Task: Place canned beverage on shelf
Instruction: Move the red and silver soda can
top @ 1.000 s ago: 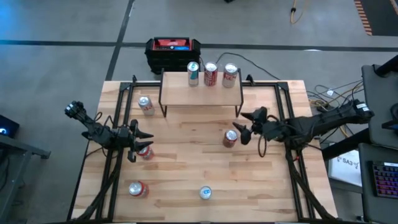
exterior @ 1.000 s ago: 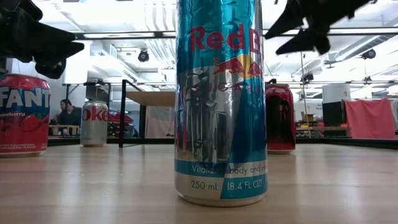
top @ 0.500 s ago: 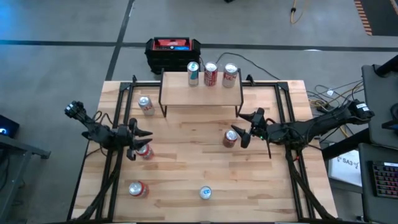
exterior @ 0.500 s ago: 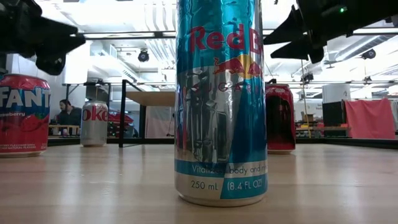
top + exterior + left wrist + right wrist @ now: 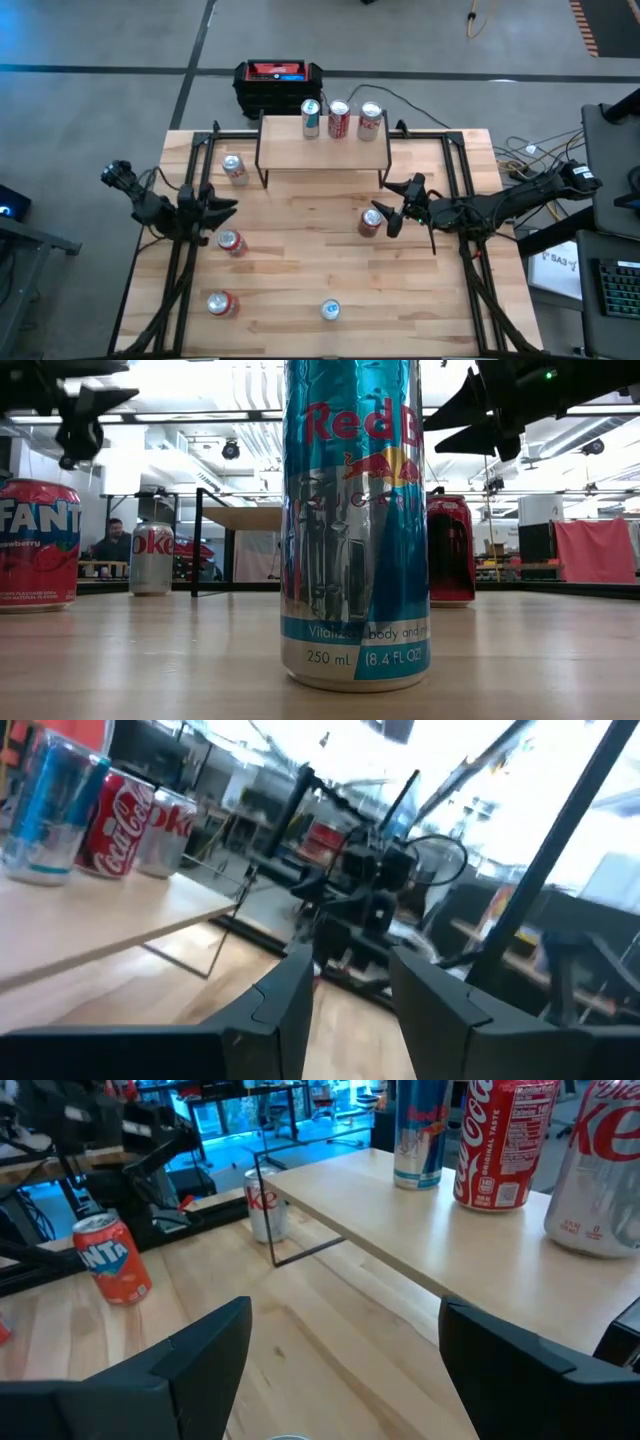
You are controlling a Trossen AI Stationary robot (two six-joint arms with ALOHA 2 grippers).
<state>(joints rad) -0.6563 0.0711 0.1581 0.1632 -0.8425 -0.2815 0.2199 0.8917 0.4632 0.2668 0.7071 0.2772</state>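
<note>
Right gripper [image 5: 397, 207] jaws apart, straddling upright red can [image 5: 370, 221] just below; axis nearly horizontal. Shelf [image 5: 323, 152] toward far edge. Left gripper [image 5: 215, 212] jaws partly open, rising.

The shelf [image 5: 323, 150], a light wooden rectangular board on thin black metal legs, is set at the far middle edge of the counter [image 5: 300, 270]. Three cans are stood upright in a row along its back edge: a blue-and-silver can [image 5: 311, 117], a red cola can [image 5: 339, 119] and a silver cola can [image 5: 370, 121]. Five more cans are stood upright on the counter: a silver one [image 5: 234, 168] just beside the shelf's left legs, a dark red one [image 5: 371, 221], two red-orange ones [image 5: 231, 242] [image 5: 222, 304], and a blue one [image 5: 330, 311] near the front edge.
</note>
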